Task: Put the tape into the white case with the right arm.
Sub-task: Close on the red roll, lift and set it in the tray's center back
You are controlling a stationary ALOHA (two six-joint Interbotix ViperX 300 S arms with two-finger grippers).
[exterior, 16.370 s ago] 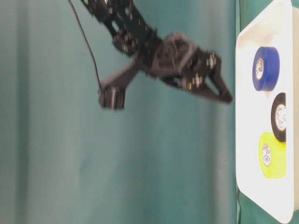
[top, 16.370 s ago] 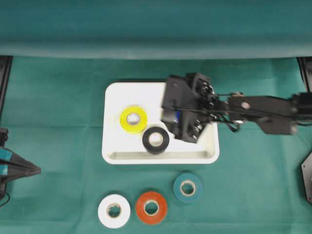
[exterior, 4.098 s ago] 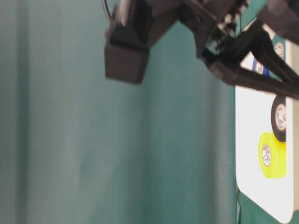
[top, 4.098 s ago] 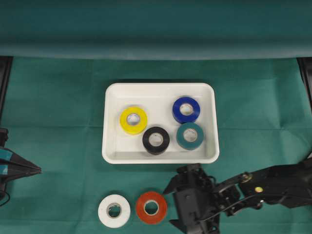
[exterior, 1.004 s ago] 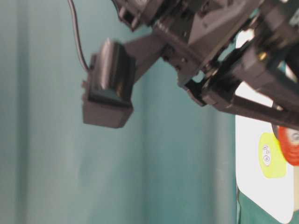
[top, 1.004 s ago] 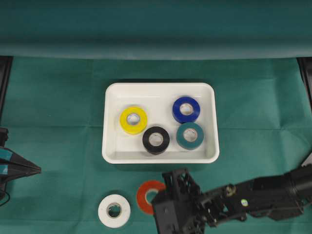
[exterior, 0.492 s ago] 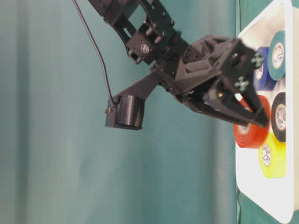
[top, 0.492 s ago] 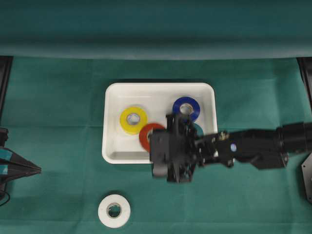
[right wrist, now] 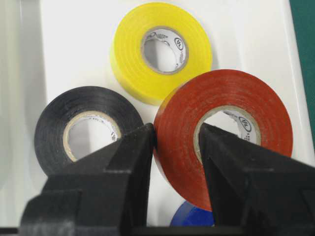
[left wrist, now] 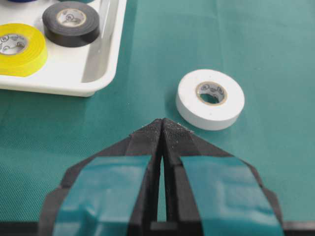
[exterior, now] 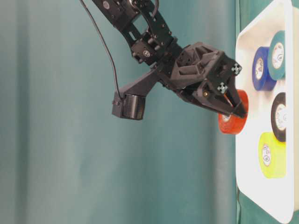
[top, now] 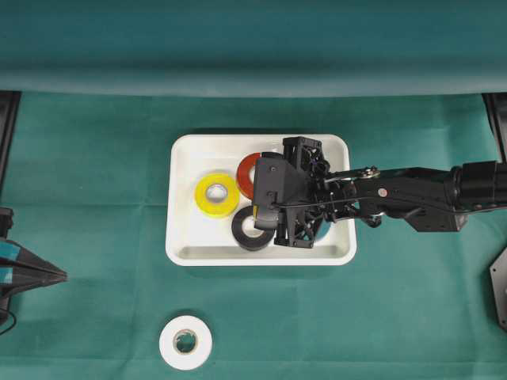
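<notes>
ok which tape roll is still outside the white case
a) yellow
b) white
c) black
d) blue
b: the white roll lies on the green cloth below the white case, while the other three sit inside it.

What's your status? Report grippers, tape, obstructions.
Right gripper shut on red tape, held above white case. Left gripper shut, empty. White tape on cloth. Four rolls crowd the case.

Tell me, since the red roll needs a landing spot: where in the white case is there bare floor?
The white case shows bare floor along its left wall and in the back-left corner, behind the yellow roll. The right half is crowded: the right gripper, shut on the red roll, hangs over the black roll.
</notes>
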